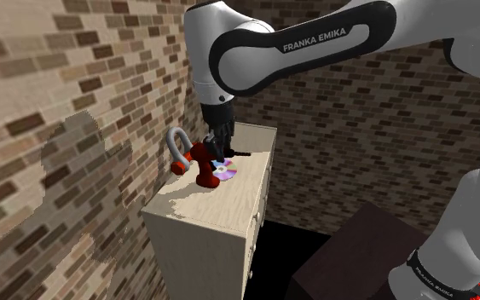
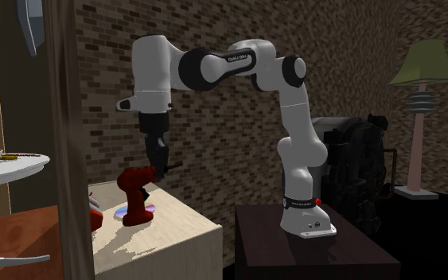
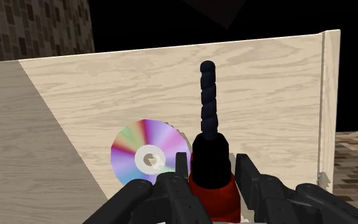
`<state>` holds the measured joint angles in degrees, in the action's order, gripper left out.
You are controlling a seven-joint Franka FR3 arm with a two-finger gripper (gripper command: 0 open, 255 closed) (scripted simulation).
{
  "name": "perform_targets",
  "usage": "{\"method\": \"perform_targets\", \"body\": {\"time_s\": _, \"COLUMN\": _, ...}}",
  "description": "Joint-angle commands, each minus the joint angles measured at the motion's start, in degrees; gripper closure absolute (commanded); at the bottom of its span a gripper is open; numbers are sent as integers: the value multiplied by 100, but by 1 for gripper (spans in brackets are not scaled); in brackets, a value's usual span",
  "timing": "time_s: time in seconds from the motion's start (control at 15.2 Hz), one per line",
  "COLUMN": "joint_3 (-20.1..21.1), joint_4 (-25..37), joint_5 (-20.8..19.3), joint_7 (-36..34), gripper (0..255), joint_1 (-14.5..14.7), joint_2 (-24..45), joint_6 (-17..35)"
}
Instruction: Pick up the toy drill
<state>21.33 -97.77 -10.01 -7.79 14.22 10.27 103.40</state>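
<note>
Gripper (image 3: 212, 164) clenched on the toy drill (image 3: 210, 137) over the pale wood cabinet (image 1: 229, 217).

The two black fingers (image 3: 245, 168) stand only as wide apart as the drill's body. They press against its red housing just behind the black chuck, and the dark spiral bit points away from the hand. The drill is over the near half of the cabinet top, its red foot on or just above the surface; I cannot tell which. A rainbow disc (image 3: 147, 156) lies just beside it. A grey U-shaped shackle (image 1: 176, 145) sits to the shoulder view's left, near the brick wall (image 1: 50, 128).

Rainbow disc (image 3: 131, 151), pale wooden cabinet (image 1: 202, 207), floor lamp (image 2: 425, 65), brick walls (image 1: 42, 102)
</note>
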Motion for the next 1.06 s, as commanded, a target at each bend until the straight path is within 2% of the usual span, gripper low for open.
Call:
{"method": "perform_targets", "body": {"time_s": 0.0, "joint_3": 1, "joint_4": 103, "joint_5": 7, "joint_7": 14, "gripper": 255, "joint_1": 2, "joint_2": -7, "joint_6": -109}}
{"method": "perform_targets", "body": {"time_s": 0.86, "joint_3": 27, "joint_4": 1128, "joint_5": 22, "joint_7": 115, "gripper": 255, "joint_1": 50, "joint_2": 13, "joint_6": -1111}}
{"method": "perform_targets", "body": {"time_s": 0.99, "joint_3": 27, "joint_4": 1142, "joint_5": 22, "joint_7": 116, "gripper": 255, "joint_1": 51, "joint_2": 14, "joint_6": -1123}}
